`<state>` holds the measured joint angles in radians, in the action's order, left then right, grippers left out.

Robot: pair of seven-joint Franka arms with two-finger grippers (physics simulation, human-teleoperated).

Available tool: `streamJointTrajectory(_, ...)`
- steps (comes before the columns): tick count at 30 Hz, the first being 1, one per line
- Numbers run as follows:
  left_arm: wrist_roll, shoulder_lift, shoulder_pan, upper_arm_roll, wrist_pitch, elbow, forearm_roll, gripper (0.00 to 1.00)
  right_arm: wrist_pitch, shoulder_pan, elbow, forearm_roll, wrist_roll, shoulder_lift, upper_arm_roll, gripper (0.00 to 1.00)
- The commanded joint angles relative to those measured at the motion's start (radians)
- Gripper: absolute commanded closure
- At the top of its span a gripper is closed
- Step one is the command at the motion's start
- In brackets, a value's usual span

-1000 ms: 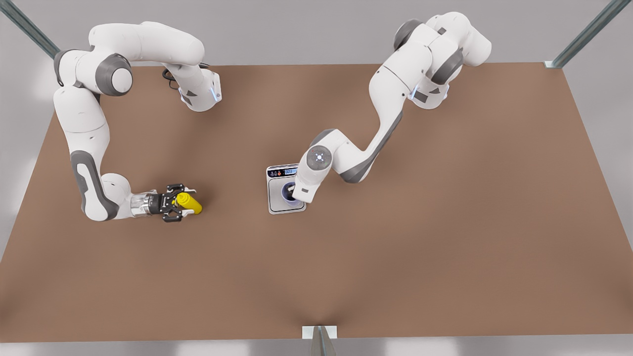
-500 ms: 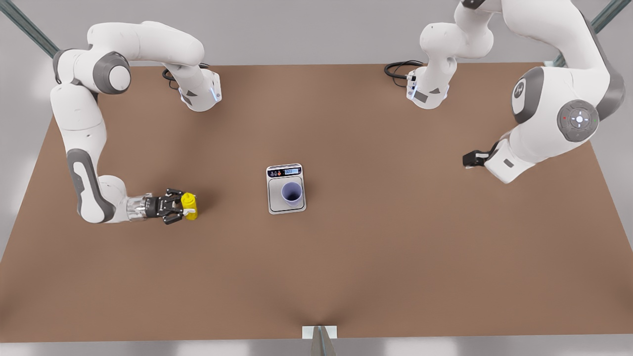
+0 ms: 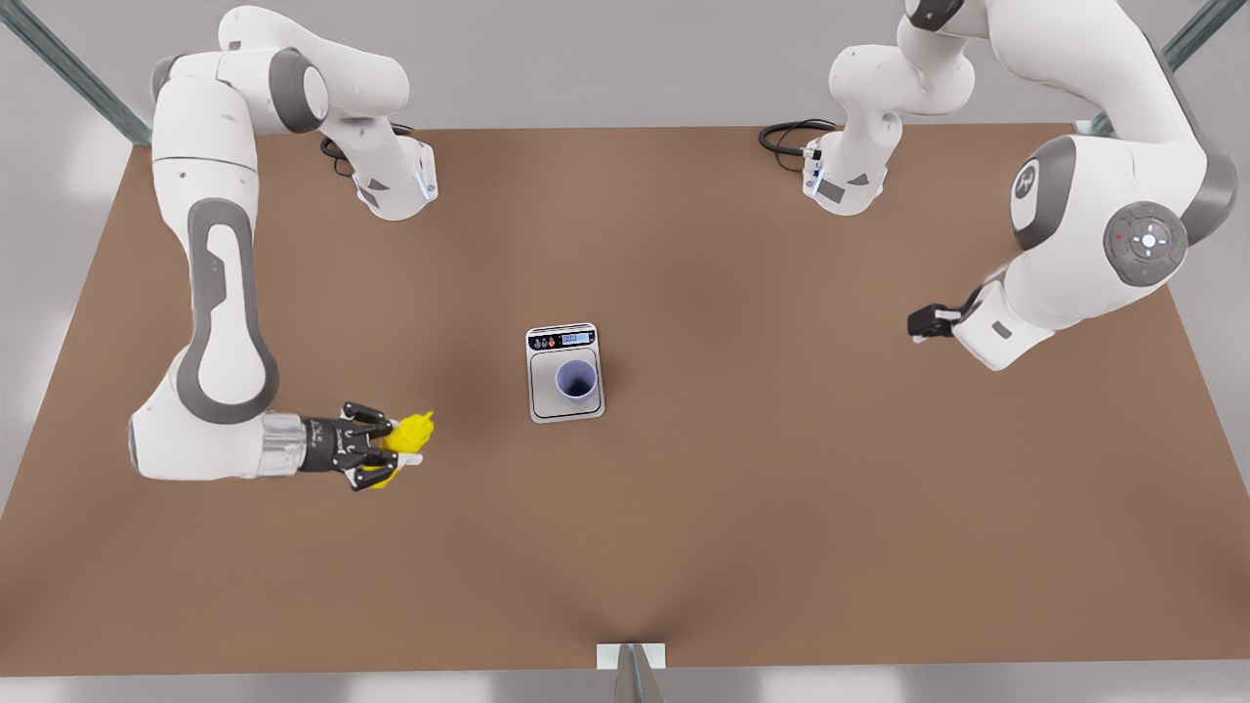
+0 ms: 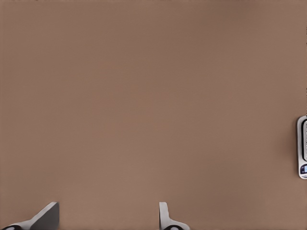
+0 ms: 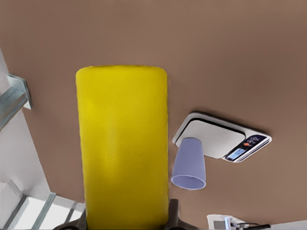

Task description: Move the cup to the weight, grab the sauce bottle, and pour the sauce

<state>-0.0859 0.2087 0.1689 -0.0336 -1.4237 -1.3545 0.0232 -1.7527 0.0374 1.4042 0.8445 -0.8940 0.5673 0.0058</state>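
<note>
Your right gripper (image 3: 391, 454), at the weight's (image 3: 564, 374) eight o'clock, clenches the sauce bottle (image 3: 405, 436) lifted for pouring, while your left gripper (image 3: 923, 321) waits spread apart at three o'clock, leaving the cup (image 3: 575, 383) centred on the plate.

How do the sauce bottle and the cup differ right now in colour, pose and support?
The sauce bottle is bright yellow; the cup is pale lavender-blue. The sauce bottle is tilted with its nozzle pointing toward the weight, while the cup stands upright, mouth open. The right gripper grips the sauce bottle; the cup sits free on the weight. The left gripper waits open, far off. Both are small and round-bodied.
</note>
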Motion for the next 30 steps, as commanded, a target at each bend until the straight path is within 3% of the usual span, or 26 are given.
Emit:
streamJointTrajectory(1, 0.0, 0.0, -0.002, 0.0, -0.001, 0.0, 0.003, 0.0, -0.001, 0.004, -0.005, -0.018, -0.002, 0.0, 0.0, 0.63)
streamJointTrajectory(10, 0.002, -0.002, -0.003, -0.002, -0.003, 0.0, 0.0, 0.0, -0.111, 0.297, -0.067, -0.461, -0.177, -0.043, 0.026, 0.64)
streamJointTrajectory(17, 0.005, -0.002, -0.003, 0.0, 0.0, 0.0, -0.003, 0.0, -0.211, 0.357, -0.071, -0.769, -0.289, -0.001, 0.148, 0.64)
streamJointTrajectory(23, 0.003, 0.003, -0.003, 0.001, -0.001, -0.002, -0.008, 0.0, -0.254, 0.383, -0.06, -1.088, -0.35, 0.022, 0.174, 0.64)
streamJointTrajectory(25, 0.003, 0.003, -0.002, 0.001, -0.001, -0.002, -0.006, 0.0, -0.252, 0.384, -0.053, -1.17, -0.433, 0.019, 0.233, 0.64)
streamJointTrajectory(30, 0.003, 0.003, -0.003, 0.001, -0.001, -0.002, -0.006, 0.0, -0.258, 0.406, 0.07, -1.369, -0.523, -0.016, 0.272, 0.64)
